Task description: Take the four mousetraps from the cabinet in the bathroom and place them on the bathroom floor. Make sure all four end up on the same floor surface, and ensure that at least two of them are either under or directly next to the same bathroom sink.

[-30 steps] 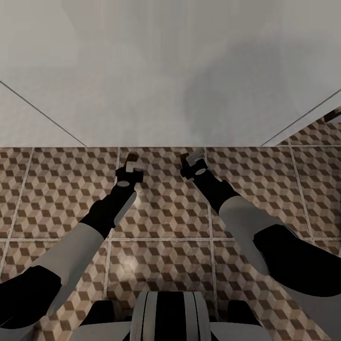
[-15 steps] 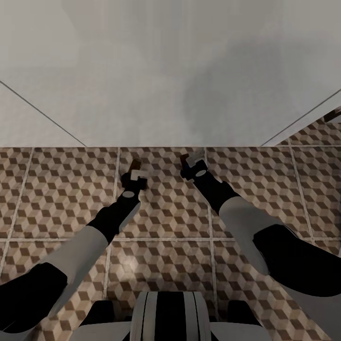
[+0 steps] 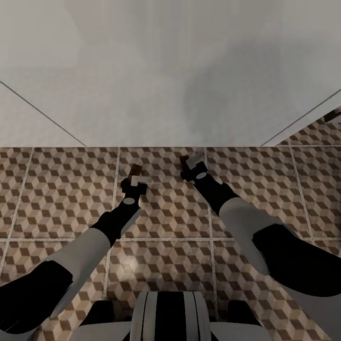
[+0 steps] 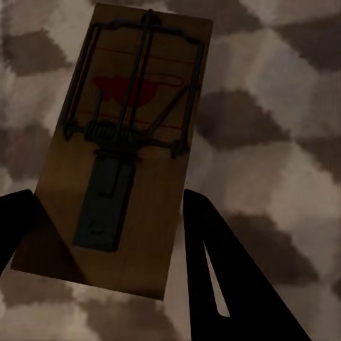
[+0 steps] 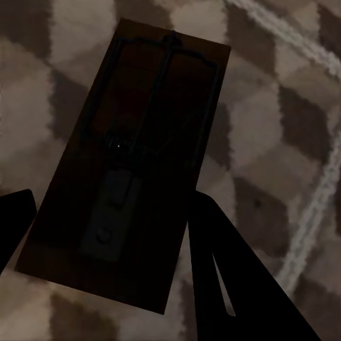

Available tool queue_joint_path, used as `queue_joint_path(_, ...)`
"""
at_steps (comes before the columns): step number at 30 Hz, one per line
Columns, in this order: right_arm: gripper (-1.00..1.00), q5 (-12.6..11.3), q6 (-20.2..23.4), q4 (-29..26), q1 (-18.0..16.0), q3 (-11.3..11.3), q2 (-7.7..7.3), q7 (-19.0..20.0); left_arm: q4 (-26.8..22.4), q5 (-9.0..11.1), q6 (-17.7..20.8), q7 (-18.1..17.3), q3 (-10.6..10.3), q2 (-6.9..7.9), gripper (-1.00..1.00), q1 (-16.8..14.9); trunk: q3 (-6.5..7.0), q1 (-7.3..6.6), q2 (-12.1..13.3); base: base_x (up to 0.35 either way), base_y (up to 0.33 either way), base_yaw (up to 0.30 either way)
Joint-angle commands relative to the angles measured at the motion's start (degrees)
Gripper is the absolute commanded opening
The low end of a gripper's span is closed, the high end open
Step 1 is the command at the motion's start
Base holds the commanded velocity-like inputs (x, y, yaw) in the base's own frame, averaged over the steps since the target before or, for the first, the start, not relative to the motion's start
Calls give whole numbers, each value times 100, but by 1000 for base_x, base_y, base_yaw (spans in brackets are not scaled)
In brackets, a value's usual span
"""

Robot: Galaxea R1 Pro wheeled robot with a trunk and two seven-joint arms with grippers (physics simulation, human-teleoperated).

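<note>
While the head camera looks down over both arms, the left gripper [image 3: 136, 174] and the right gripper [image 3: 192, 161] reach forward above the bathroom floor [image 3: 57, 189], near the base of a plain white cabinet [image 3: 170, 71]. From this height each gripper carries only a small brown sliver; detail is too small to read.

Closer in, the left wrist camera shows a mousetrap [image 4: 117, 149]: a flat brown wooden board with a dark wire frame, a coiled spring, a red patch and a dark metal plate. The board sits between the two dark fingers [image 4: 227, 277] of the left gripper [image 4: 106, 263], which press against its long edges, clamped on it, with cube-patterned tile behind.

Likewise, the right wrist camera shows a second mousetrap [image 5: 128, 163], much darker and in shadow, its wire frame and metal plate just visible. The right gripper [image 5: 106, 263] closes on the board's near end, one finger [image 5: 220, 284] at each side. A pale grout line [image 5: 320, 163] crosses the tile beside it. Whether either board touches the tiles cannot be told.
</note>
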Motion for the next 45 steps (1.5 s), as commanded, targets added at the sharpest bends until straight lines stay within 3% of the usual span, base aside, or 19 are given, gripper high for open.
queue_joint_path(1,-100,26,15,14,-2,21,0,-9,-6,26,8,66,-48,8,-100,-5,-3,-1,-1,0,0,0)
queue_joint_path(8,-100,26,-28,65,-2,21,0,-7,-42,22,-88,68,-68,7,-100,-5,-3,-1,-1,0,0,0)
queue_joint_path(16,-100,25,-30,77,-2,21,0,-4,-37,22,-196,68,-316,14,-100,-5,-3,-1,-1,0,0,0)
queue_joint_path(45,-100,26,-32,165,-2,21,0,0,-29,22,-200,68,-353,41,-100,-5,-3,-1,-1,12,0,0)
